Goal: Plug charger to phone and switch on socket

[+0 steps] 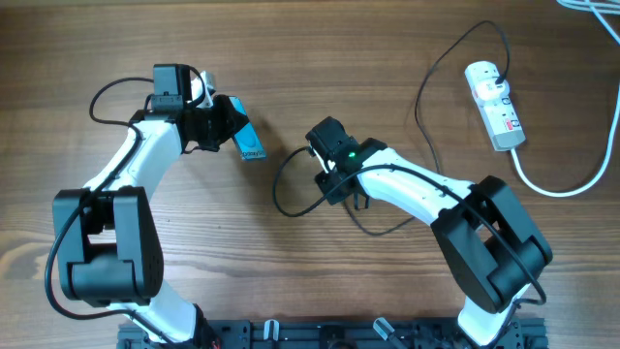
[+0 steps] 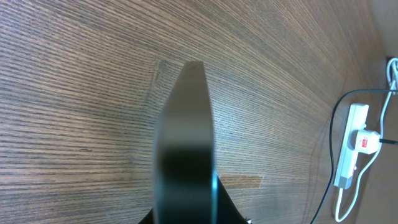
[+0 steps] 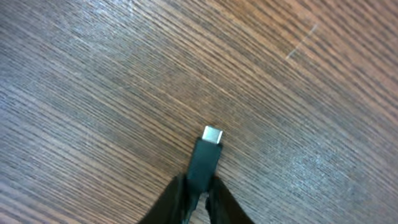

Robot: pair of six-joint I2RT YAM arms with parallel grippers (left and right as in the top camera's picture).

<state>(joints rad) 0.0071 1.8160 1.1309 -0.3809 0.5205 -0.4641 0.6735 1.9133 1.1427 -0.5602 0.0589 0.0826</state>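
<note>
Both clamp: left gripper (image 1: 231,128) on the phone (image 1: 252,145), right gripper (image 3: 198,188) on the charger (image 3: 206,155), whose shallowly pinched tip may twist when pushed in.

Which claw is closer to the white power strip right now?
Right. The right claw grips the cable plug mid-table, with the power strip off toward the far right corner. The left claw, holding the phone, sits even farther left.

Your overhead cam straight down on whole surface (image 1: 291,291); wrist cams close, low; socket (image 1: 496,105) also in L wrist.
</note>
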